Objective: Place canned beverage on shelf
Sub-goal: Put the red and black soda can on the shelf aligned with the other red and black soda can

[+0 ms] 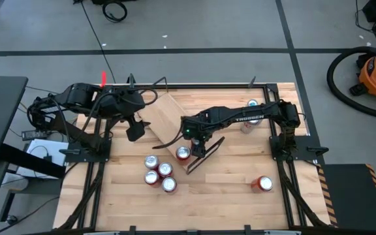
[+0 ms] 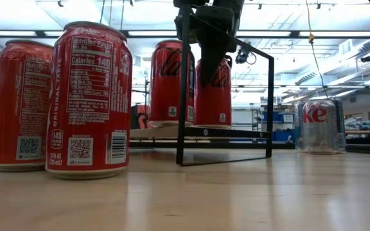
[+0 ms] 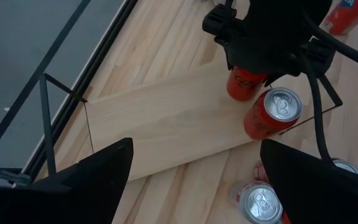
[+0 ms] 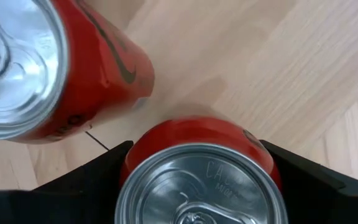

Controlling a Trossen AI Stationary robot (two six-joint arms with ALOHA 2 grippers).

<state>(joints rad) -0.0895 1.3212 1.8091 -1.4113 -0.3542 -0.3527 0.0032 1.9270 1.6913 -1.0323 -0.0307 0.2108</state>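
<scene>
The shelf, a light-wood plank with black wire end frames, lies slanted at the table's middle. My right gripper is shut on a red can over the plank's near end, close to the wire frame. A second red can stands on the plank right beside it. In the high view the held can is hidden under the gripper. My left gripper hangs open above the shelf's left side, with nothing between its fingers. My right gripper pinches the red can's upper side wall between its two fingers, one on each opposite side, just below the rim. The fingers come from above, pointing steeply down. The can is upright with its base at the plank's surface; whether it rests there I cannot tell.
Several red cans stand in a cluster on the table in front of the shelf. One red can stands near the right front. A silver can stands at the far right, by the right arm.
</scene>
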